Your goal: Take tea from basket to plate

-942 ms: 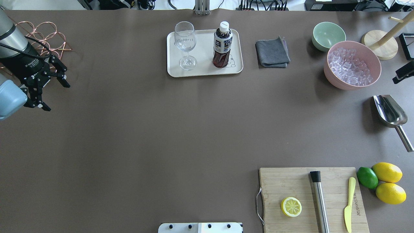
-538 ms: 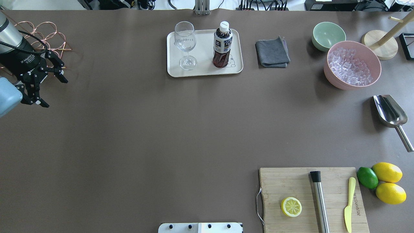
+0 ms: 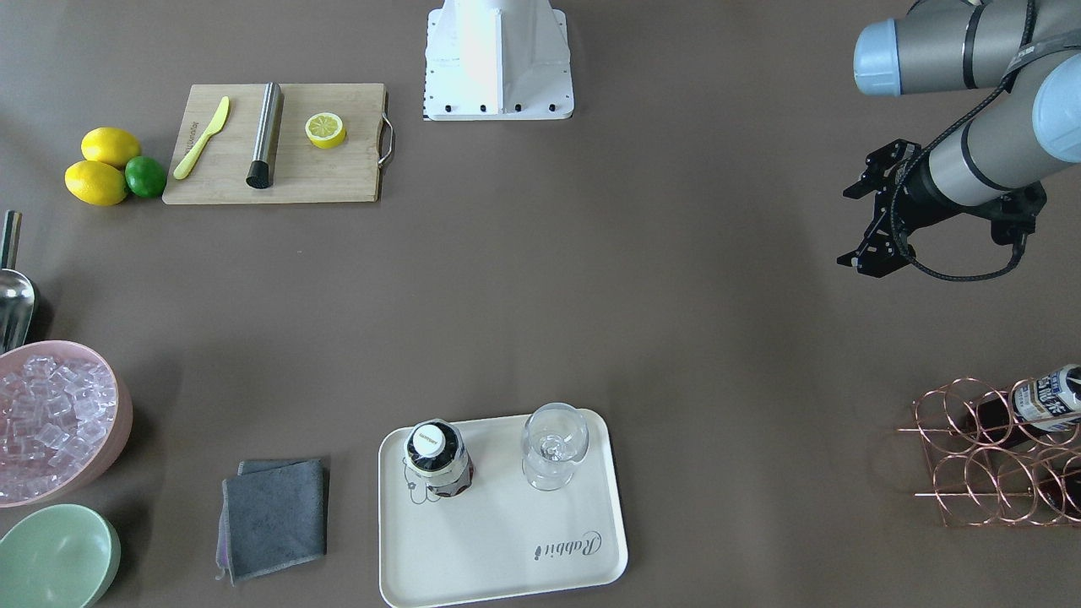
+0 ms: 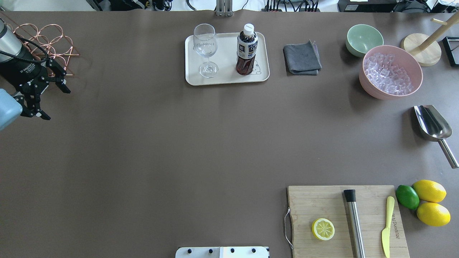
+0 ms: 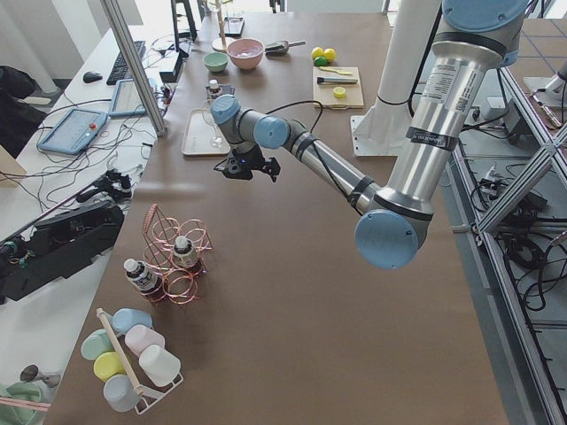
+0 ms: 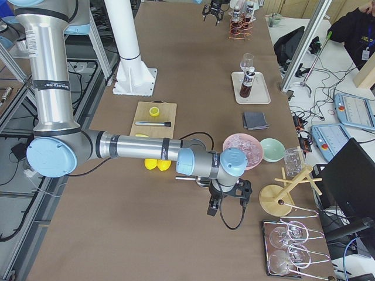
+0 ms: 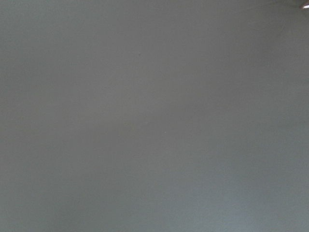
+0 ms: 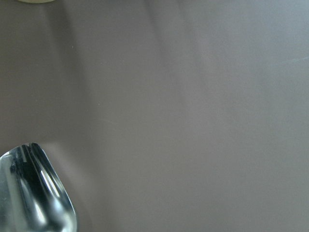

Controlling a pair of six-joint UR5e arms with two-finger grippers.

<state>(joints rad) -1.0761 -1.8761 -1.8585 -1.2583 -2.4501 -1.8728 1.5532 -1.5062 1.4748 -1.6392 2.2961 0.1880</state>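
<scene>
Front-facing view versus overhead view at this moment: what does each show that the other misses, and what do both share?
Front-facing only: a spare tea bottle sitting in the basket, and the Rabbit script on the plate. Overhead only: the wooden stand at the table's far right. Both: the basket, the plate carrying an upright tea bottle and a glass, and the open, empty left gripper.

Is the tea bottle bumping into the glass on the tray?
Apart. The overhead view shows bare tray between the tea bottle and the glass.
</scene>
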